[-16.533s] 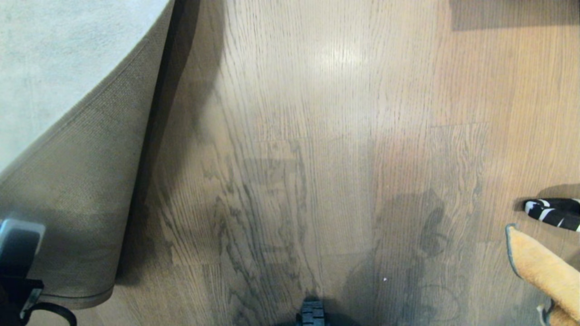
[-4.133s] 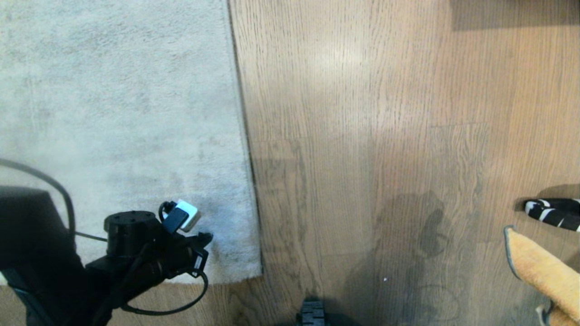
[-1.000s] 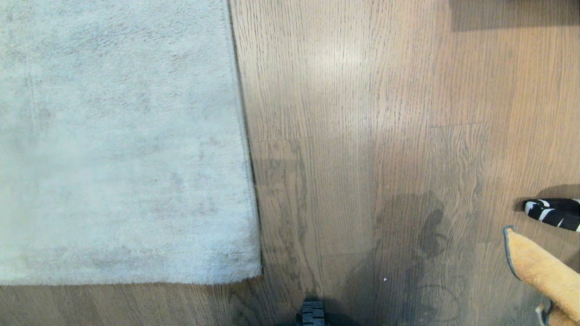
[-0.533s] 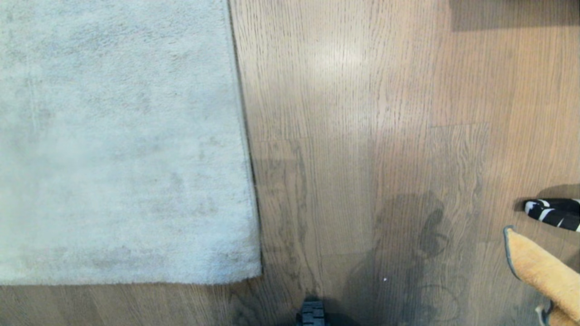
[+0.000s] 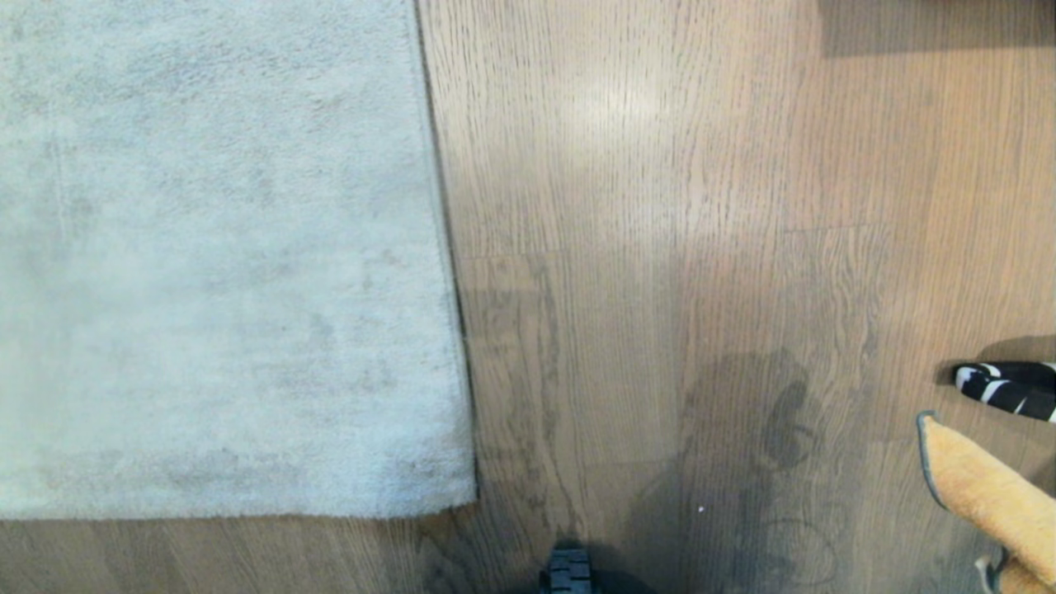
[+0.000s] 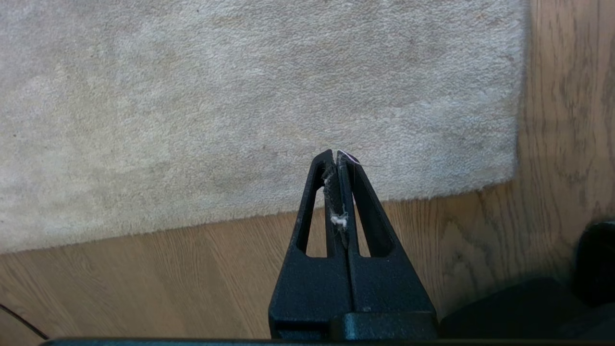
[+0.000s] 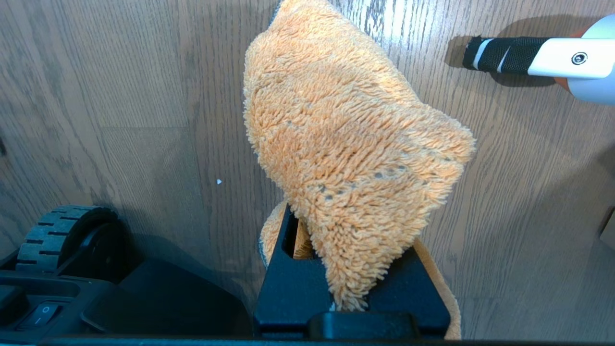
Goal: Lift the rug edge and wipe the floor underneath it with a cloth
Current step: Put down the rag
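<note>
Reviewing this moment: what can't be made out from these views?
- Right gripper fingertips: right wrist view, buried under the cloth.
- Floor beneath the rug: head view, the flat rug covers it.
- Striped object: head view, cut off by the right edge.
- Cloth's far end: head view, cut off at the corner.

The setting is an indoor domestic-type room, most likely a living area of a home. The floor [image 5: 660, 206] is brown wood-grain plank with dark grain lines and a slight sheen. A pale grey short-pile rug [image 5: 214, 264] lies flat on it, one corner visible. An orange-tan fuzzy cleaning cloth [image 7: 350, 144] is present. No furniture or walls are visible to identify the room further.
</note>
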